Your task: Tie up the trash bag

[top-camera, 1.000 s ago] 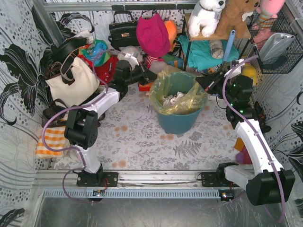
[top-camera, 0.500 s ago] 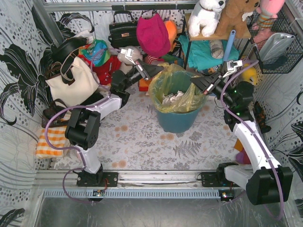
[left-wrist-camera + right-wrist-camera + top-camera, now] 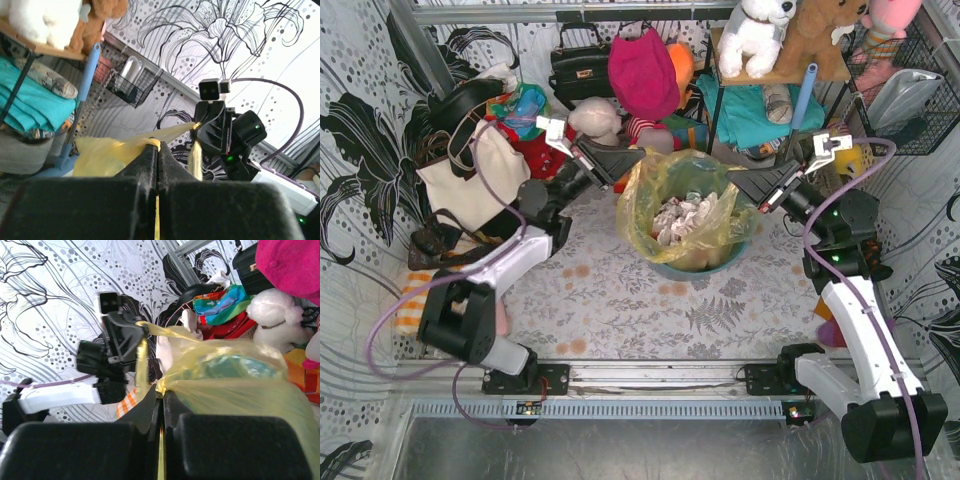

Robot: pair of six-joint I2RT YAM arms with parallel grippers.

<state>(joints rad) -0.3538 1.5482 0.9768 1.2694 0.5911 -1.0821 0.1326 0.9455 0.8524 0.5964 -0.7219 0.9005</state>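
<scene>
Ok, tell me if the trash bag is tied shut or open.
Open: the trash bag gapes, crumpled paper showing; left gripper and right gripper pinch opposite rim edges, no knot.

trash bag in bin, tote bag left (toys behind)

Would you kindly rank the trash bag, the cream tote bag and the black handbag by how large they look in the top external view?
1. trash bag
2. cream tote bag, close behind; the left arm hides part of it
3. black handbag, clearly smallest
</scene>
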